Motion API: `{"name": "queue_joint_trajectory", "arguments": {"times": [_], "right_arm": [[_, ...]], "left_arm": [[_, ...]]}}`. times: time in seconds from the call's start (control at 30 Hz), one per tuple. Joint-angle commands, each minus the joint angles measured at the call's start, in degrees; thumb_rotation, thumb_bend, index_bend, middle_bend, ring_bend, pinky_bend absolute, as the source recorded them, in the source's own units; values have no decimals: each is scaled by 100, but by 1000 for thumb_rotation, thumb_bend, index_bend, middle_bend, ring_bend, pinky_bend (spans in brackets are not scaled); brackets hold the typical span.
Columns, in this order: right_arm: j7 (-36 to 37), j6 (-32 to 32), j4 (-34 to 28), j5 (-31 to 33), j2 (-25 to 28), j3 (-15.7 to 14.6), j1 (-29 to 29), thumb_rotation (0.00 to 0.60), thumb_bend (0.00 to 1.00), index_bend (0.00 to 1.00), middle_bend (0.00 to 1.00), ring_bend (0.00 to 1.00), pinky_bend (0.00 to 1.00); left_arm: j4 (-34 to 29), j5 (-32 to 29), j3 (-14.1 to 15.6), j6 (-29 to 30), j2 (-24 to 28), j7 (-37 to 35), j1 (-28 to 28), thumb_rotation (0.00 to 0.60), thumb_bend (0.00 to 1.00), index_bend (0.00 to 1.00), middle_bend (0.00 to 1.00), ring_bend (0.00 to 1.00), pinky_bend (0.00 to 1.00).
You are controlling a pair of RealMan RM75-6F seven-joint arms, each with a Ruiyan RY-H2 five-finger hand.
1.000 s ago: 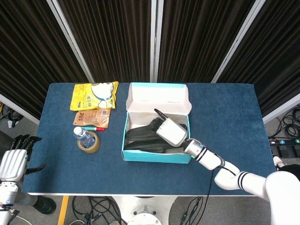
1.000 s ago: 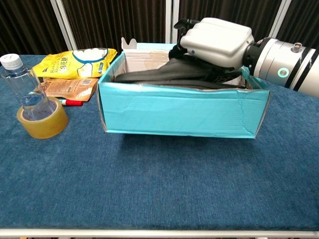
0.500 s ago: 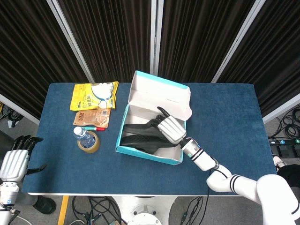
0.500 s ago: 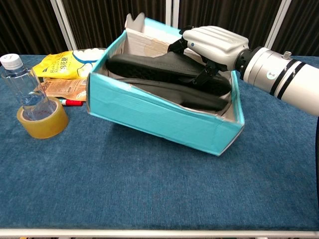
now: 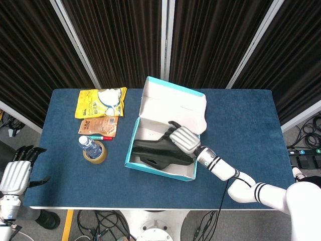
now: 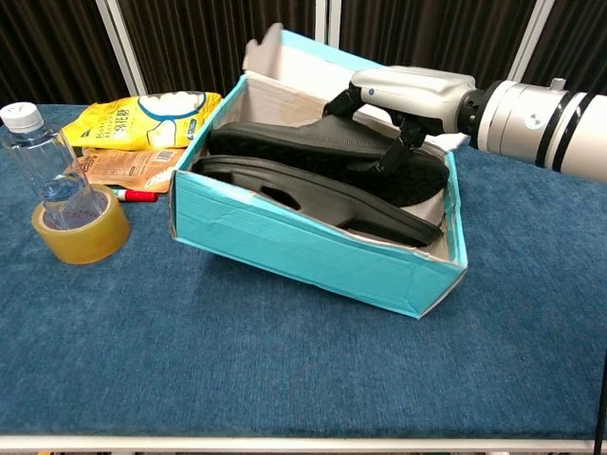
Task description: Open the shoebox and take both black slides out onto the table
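The teal shoebox (image 5: 156, 171) stands open at the table's middle, its white-lined lid (image 5: 175, 103) thrown back, and it is tilted with its far side raised (image 6: 303, 256). Two black slides lie inside, one behind the other. My right hand (image 5: 183, 139) reaches in from the right and grips the far slide (image 6: 285, 142) near its heel, fingers wrapped around it (image 6: 408, 90). The near slide (image 6: 313, 194) rests along the box's front wall. My left hand (image 5: 14, 175) hangs off the table's near left corner, fingers apart and holding nothing.
Left of the box are a yellow snack bag (image 5: 100, 102), an orange packet (image 5: 99, 125), a red marker (image 5: 103, 137) and a water bottle (image 6: 43, 156) standing inside a tape roll (image 6: 81, 232). Blue cloth lies bare to the right of the box and in front of it.
The box went from flat to tilted and turned slightly clockwise. My right hand stayed at about the same height. The left hand stayed put.
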Motion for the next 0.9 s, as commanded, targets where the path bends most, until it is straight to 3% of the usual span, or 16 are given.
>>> {"name": "queue_joint_trajectory", "arguments": {"times": [0.03,0.2,0.33,0.57,0.73,0.83,0.9], "right_arm": [[647,-612,-413,-99,553,-161,287,600,867,841,673,465,105],[-155,-731,-591,-399,871,-267,472,600,887,865,697,476,106],[-1423,-766,-696,-477,935,-262,523,600,899,884,713,475,107],[-2904,-471,-744,-731,904,-267,488,600,903,902,721,476,107],[-3266,-236,-688,-851,838,-309,407,600,903,904,722,476,107],[-2495,-206,-881,-557,817,-257,316,600,903,906,724,479,108],[-2346,1,-770,-706,857,-248,316,600,903,907,724,480,109]], "left_arm": [[3,2,0,-14,-1,3,-9,600,97,209,188,100,91],[-13,-1,-6,-47,12,17,-30,600,98,209,188,100,91],[-27,11,-12,-52,14,37,-45,600,97,209,189,100,91],[-38,-4,-1,-74,18,46,-46,600,97,209,188,100,91],[-20,10,4,-79,10,31,-51,600,98,210,188,100,91],[-6,6,-3,-85,1,16,-58,600,98,209,188,100,91],[7,3,1,-74,-11,11,-48,600,98,210,188,100,92]]}}
